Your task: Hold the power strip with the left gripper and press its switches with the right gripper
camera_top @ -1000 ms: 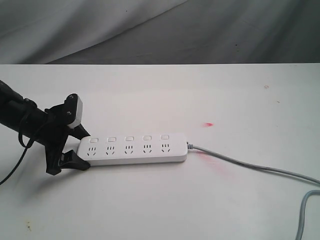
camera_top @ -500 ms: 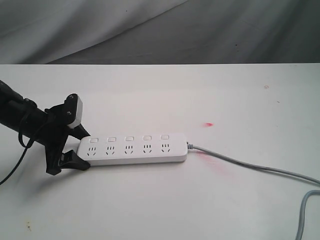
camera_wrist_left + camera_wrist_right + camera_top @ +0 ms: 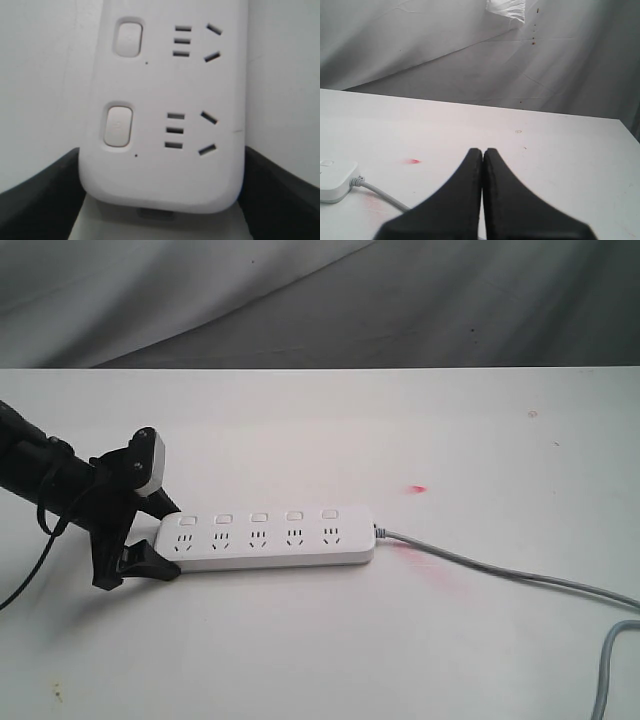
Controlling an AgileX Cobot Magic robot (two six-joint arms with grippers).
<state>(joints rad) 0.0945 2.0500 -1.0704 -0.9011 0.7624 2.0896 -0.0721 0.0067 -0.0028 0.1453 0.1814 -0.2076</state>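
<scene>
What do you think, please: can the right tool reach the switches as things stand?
Probably yes: the switches lie uncovered, and the left tool clamps only the power strip's end.

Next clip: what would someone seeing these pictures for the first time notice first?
The white power strip lies in the middle of the table, its cable-free end clamped in the left gripper, its grey cable trailing off the other way. The right gripper is shut and empty, clear of the strip's cable end. A small red spot marks the table near that end.
</scene>
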